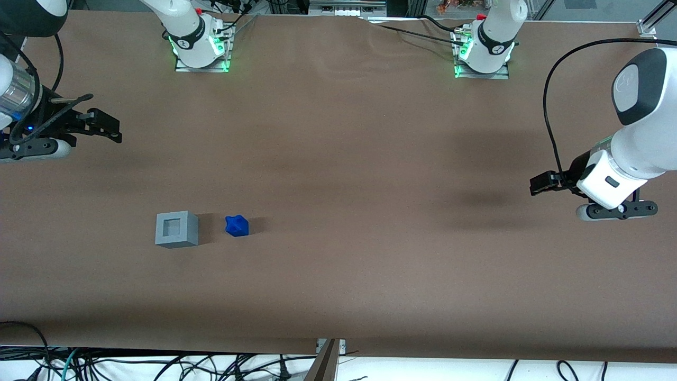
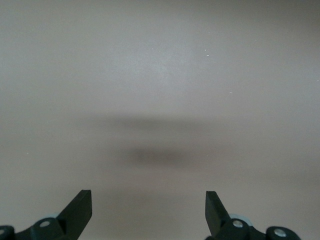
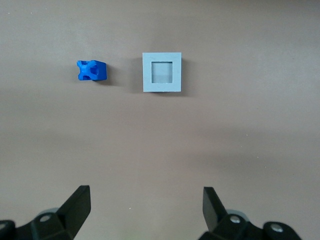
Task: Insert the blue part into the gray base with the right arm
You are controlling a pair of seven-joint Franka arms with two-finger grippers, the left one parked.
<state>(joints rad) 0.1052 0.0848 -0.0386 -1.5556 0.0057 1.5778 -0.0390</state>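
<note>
Brown table, bearing both task objects. Right arm raised at the working arm's end, its gripper spread wide and empty, well apart from the objects. Gray base: recess upward, apparently vacant. Blue part: just beside the base, not touching. Step in hand: approach, before grasping. Next move calls for descent over the blue part, fingers straddling it.
</note>
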